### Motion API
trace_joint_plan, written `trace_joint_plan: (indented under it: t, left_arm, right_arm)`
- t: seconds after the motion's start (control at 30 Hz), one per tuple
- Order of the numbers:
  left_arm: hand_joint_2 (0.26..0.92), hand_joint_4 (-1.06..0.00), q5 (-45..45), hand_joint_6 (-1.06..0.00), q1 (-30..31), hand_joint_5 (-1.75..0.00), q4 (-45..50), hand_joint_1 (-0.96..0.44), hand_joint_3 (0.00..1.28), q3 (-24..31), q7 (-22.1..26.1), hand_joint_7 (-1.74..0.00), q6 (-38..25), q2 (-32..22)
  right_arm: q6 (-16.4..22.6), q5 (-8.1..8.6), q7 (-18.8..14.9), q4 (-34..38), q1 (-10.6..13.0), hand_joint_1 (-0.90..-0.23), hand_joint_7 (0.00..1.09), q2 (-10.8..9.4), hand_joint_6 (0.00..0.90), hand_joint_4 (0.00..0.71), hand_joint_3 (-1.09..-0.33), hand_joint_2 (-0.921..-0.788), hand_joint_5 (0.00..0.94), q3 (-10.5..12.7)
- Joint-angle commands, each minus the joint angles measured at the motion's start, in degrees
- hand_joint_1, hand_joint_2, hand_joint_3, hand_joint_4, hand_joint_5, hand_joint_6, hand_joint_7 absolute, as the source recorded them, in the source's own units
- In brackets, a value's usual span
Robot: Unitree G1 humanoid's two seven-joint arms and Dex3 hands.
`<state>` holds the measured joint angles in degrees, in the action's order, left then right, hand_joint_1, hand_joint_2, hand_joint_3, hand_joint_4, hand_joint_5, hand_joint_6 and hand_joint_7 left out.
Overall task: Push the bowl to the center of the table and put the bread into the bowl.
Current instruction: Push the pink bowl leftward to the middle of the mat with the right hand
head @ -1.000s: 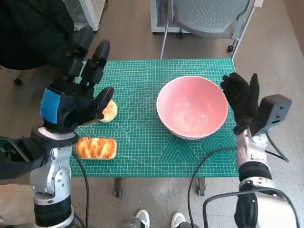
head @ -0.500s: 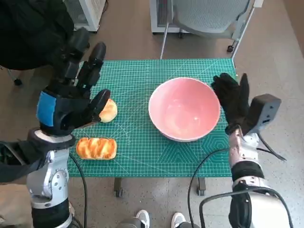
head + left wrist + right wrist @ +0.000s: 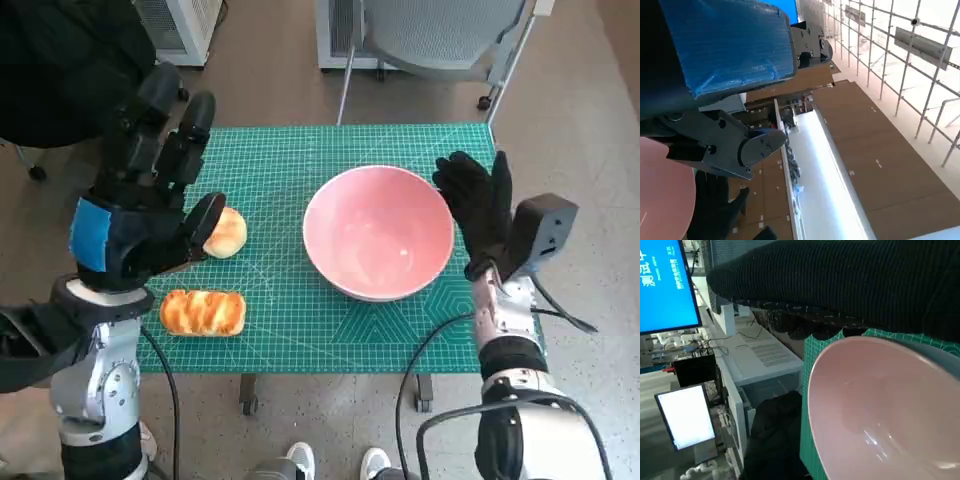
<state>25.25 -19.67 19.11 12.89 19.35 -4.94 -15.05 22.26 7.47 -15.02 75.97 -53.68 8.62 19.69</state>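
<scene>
**On the green mat: a gloved palm at the bowl's rim, bread off to the side**

At nine o'clock on the table, the left hand (image 3: pixel 135 225) hangs above the green cutting mat (image 3: pixel 290 320) with its fingers spread wide, holding nothing. Half hidden under its thumb lies a small round bun (image 3: pixel 227 233). Toward seven o'clock sits the long glazed bread (image 3: pixel 203 311), flat on the mat and apart from the bun.

Just right of the mat's middle stands the pink bowl (image 3: pixel 378 231), upright with nothing in it. The right wrist view shows its glossy inside (image 3: pixel 880 410) close under the glove.

At three o'clock the right hand (image 3: pixel 483 212) stands flat and upright, fingers straight and slightly fanned, its palm against the bowl's right rim and gripping nothing.

Beyond twelve o'clock, off the table, stands a grey office chair (image 3: pixel 440 35).
</scene>
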Motion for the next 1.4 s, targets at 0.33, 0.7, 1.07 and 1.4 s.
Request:
trace_joint_plan:
  t: [0.33, 0.7, 1.07, 1.4]
  left_arm:
    - [0.797, -0.05, 0.11, 0.00, 1.58, 0.00, 1.59, -0.15, 0.67, 0.59, -0.83, -0.30, -0.01, -0.45]
    - [0.810, -0.06, 0.18, 0.00, 3.19, -0.01, 2.40, -0.16, 0.63, 0.98, -1.44, -0.31, 0.28, -0.37]
    - [0.842, -0.07, -0.10, 0.00, 4.55, -0.01, 2.81, -0.16, 0.55, 1.43, -1.76, -0.33, 0.81, -0.14]
    - [0.864, -0.08, -0.25, 0.00, 5.42, -0.01, 3.17, -0.17, 0.50, 1.64, -2.28, -0.36, 1.10, -0.16]
  right_arm:
    - [-0.98, -1.29, 0.39, 0.50, -1.76, -0.670, 0.07, -3.33, 0.522, 0.392, -0.963, -0.921, 0.003, -1.09]
    - [-1.33, -1.85, 0.89, 0.56, -3.06, -0.665, 0.07, -5.48, 0.524, 0.392, -0.973, -0.921, 0.002, -2.12]
    - [-2.20, -1.94, 0.03, 0.71, -3.75, -0.670, 0.07, -5.38, 0.520, 0.391, -0.967, -0.921, 0.001, -2.62]
    - [-1.97, -2.16, -0.68, 0.56, -3.93, -0.665, 0.06, -3.93, 0.513, 0.381, -0.971, -0.921, 0.001, -3.19]
